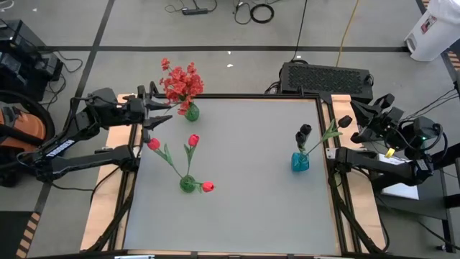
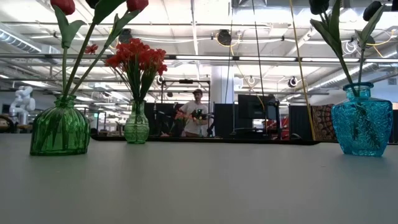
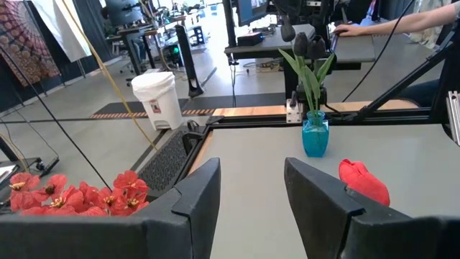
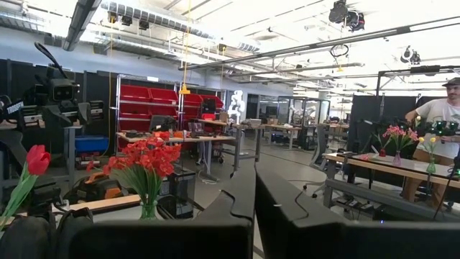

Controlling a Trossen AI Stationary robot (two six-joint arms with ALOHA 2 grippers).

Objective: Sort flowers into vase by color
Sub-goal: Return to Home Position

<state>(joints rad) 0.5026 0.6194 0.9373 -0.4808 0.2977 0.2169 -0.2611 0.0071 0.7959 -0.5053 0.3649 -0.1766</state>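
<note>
Three black flowers (image 1: pixel 303 133) stand in the one blue vase (image 1: pixel 300 162) near the bench's (image 1: pixel 244 216) right edge, close to the right hand (image 4: pixel 255 188), whose fingers are pressed together and hold nothing. At the far-left corner, the far green vase (image 1: pixel 192 111) holds one red spray (image 1: pixel 181 80), just beside the spread, empty left hand (image 3: pixel 251 167). The near green vase (image 1: pixel 187 184) holds three red tulips (image 1: pixel 192 140).

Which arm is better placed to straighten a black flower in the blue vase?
Right. The right gripper sits at the table's right edge beside the blue vase; the left gripper waits across the table by the red flowers.
</note>
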